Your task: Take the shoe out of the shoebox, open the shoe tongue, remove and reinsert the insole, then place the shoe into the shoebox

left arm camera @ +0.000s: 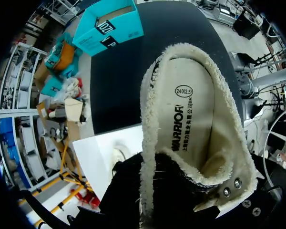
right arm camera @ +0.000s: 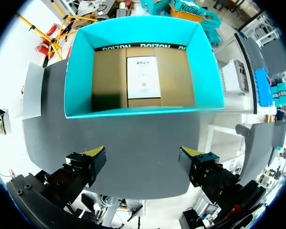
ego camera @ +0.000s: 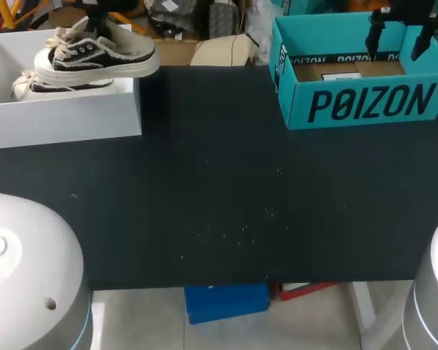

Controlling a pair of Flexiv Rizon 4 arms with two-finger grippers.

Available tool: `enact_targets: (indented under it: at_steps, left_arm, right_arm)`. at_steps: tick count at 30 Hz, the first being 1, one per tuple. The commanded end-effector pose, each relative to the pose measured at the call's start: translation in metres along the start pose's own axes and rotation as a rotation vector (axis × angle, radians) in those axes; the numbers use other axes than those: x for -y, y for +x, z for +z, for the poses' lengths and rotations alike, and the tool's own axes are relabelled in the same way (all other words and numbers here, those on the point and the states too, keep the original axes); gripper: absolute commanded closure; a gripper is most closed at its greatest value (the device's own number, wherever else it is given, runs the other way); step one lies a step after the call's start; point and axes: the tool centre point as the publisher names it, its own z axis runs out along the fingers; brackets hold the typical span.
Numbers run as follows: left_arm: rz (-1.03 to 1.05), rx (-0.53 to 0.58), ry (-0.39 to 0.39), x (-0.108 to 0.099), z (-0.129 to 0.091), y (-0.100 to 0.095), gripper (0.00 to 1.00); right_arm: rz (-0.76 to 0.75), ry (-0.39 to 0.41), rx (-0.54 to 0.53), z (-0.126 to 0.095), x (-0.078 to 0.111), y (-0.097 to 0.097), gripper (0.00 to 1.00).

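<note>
Head view: shoe (ego camera: pixel 95 57) at the white box (ego camera: pixel 66 117), right hand (ego camera: pixel 399 40) over the teal shoebox (ego camera: pixel 365 106).
The shoe sits high over the white box at the far left of the desk (ego camera: pixel 219 197), its heel past the box's right wall, above a second shoe (ego camera: pixel 62 87) lying inside. The left hand (ego camera: pixel 98 20) is at the shoe's opening, holding the shoe. The left wrist view shows the insole (left arm camera: pixel 190 114) seated in the shoe. The right hand hangs above the open shoebox, spread wide, holding nothing.

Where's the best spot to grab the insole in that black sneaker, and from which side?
Probably best: pinch the insole at its heel end, from above through the open collar of the sneaker. It lies bare inside the fleecy rim; the toe end is hidden under the upper.
</note>
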Motion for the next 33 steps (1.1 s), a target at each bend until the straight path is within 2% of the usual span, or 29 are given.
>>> enact_targets:
  at_steps: [1, 6, 10, 15, 18, 24, 29, 33]
  left_arm:
    - [0.024, 0.036, -0.050, 0.068, -0.018, 0.030, 1.00]
    - [0.065, -0.003, -0.018, 0.138, -0.006, 0.049, 1.00]
    - [0.103, -0.043, 0.000, 0.186, 0.012, 0.059, 1.00]
    - [0.139, -0.091, 0.007, 0.236, 0.039, 0.071, 1.00]
    - [0.151, -0.119, 0.021, 0.259, 0.060, 0.080, 1.00]
    - [0.151, -0.194, 0.033, 0.286, 0.108, 0.097, 1.00]
    - [0.124, -0.229, 0.033, 0.289, 0.143, 0.106, 1.00]
    - [0.093, -0.243, 0.021, 0.283, 0.162, 0.113, 1.00]
  right_arm:
    - [0.000, 0.001, 0.000, 0.000, 0.000, 0.000, 0.00]
    - [0.000, 0.001, 0.000, 0.000, 0.000, 0.000, 0.00]
    - [0.000, 0.001, 0.000, 0.000, 0.000, 0.000, 0.00]
    - [0.000, 0.001, 0.000, 0.000, 0.000, 0.000, 0.00]
    - [0.000, 0.001, 0.000, 0.000, 0.000, 0.000, 0.00]
    - [0.000, 0.001, 0.000, 0.000, 0.000, 0.000, 0.00]
    - [0.000, 0.001, 0.000, 0.000, 0.000, 0.000, 0.00]
    - [0.000, 0.001, 0.000, 0.000, 0.000, 0.000, 0.00]
